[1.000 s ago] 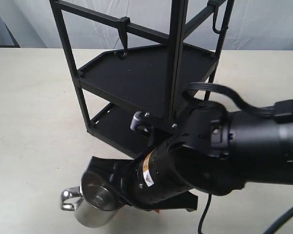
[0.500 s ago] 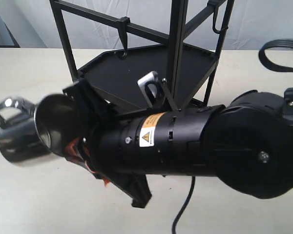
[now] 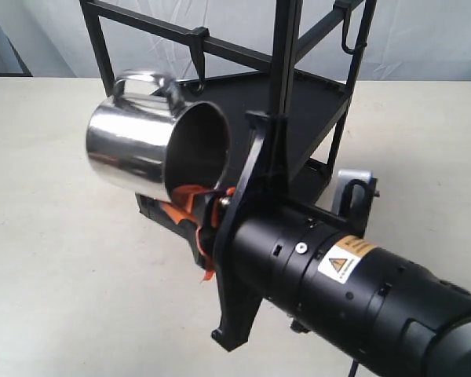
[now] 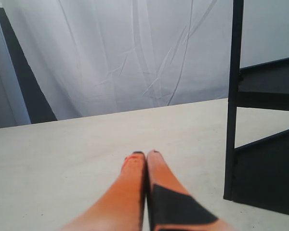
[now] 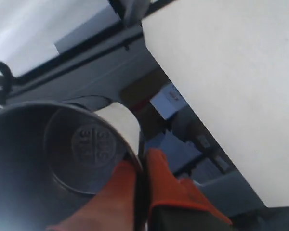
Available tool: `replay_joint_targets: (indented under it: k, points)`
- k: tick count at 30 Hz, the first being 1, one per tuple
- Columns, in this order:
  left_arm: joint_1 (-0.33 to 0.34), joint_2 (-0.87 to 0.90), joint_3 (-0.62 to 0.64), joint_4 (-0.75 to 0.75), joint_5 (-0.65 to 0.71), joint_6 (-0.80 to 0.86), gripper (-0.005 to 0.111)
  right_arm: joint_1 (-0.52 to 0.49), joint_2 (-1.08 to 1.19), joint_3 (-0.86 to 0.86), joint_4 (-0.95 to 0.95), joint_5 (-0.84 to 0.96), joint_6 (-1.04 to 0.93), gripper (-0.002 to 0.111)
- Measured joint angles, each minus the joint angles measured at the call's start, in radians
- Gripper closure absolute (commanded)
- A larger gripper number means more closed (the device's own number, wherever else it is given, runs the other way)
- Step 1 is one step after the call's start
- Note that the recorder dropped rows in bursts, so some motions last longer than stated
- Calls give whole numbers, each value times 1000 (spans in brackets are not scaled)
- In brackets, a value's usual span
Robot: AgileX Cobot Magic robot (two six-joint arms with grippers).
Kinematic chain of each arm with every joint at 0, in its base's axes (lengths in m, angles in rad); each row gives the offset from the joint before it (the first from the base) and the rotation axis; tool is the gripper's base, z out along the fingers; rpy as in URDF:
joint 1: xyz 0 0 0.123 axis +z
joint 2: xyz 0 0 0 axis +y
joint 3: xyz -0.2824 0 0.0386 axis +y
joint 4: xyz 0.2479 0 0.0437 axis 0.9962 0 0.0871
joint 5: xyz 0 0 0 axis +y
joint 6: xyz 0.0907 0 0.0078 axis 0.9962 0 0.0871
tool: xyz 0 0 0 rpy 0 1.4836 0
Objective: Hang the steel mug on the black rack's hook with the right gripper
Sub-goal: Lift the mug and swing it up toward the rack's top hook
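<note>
On the left, we see the left gripper [image 4: 145, 155] with its orange pads pressed together on nothing, well above the desk [image 4: 77, 144] beside a post of the black rack [image 4: 231, 120]. Further right, we hold the steel mug [image 3: 153, 149] in the air on its side, handle up, just under the hook [image 3: 198, 63]. The right gripper [image 3: 206, 210] pinches the mug's rim, one orange finger [image 5: 113, 192] inside and the other outside.

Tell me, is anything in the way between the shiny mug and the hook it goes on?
Nothing visible blocks it. The right gripper holds the steel mug tipped on its side, handle up, just below the hook on the black rack. Only open air shows between handle and hook.
</note>
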Motion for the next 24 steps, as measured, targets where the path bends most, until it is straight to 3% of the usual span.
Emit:
replay_joint_targets:
  k: [11, 24]
  points:
    - [0, 0, 0, 0, 0, 0, 105, 6, 0, 69, 172, -98, -16, 109]
    - [0, 0, 0, 0, 0, 0, 105, 6, 0, 35, 52, -74, -11, 109]
